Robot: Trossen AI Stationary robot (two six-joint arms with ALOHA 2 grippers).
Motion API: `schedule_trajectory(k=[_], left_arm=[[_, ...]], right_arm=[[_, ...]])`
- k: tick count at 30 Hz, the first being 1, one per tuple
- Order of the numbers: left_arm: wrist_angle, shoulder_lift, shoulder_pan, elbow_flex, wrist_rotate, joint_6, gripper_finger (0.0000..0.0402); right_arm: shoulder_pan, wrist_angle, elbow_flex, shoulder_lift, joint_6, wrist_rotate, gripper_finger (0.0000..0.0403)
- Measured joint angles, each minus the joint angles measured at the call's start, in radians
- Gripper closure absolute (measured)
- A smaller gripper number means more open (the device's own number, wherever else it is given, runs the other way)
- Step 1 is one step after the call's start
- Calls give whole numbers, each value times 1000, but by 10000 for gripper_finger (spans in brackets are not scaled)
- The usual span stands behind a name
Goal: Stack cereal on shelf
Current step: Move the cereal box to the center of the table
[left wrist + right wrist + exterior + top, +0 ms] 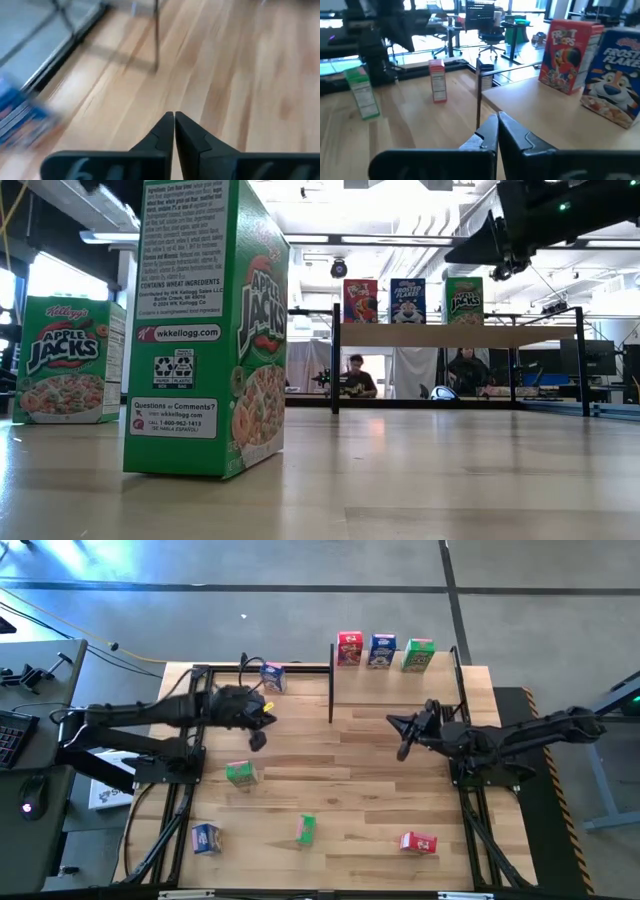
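Plank-wood tabletop carries scattered cereal boxes before a bright workshop.

Red box, blue box, green box w/ printed fronts; light-wood shelf.

There are nine cereal boxes. Three stand on the shelf: one red box, one blue box and one green box. Six are on the table: two blue, two green and two red. There are two arms, each with one claw.
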Motion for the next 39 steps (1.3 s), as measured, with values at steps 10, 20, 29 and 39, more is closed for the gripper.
schedule_trajectory(k=[10, 20, 29, 39], left_arm=[[-633, 238, 41, 360, 19, 199, 292], [-723, 399, 122, 430, -48, 401, 181], [-668, 426, 293, 427, -4, 560, 152], [-655, 445, 377, 427, 103, 648, 153]], right_arm=[[34, 36, 0, 0, -45, 10, 403], [34, 10, 0, 0, -44, 8, 403], [34, -3, 0, 0, -44, 7, 403], [34, -4, 0, 0, -44, -2, 403]])
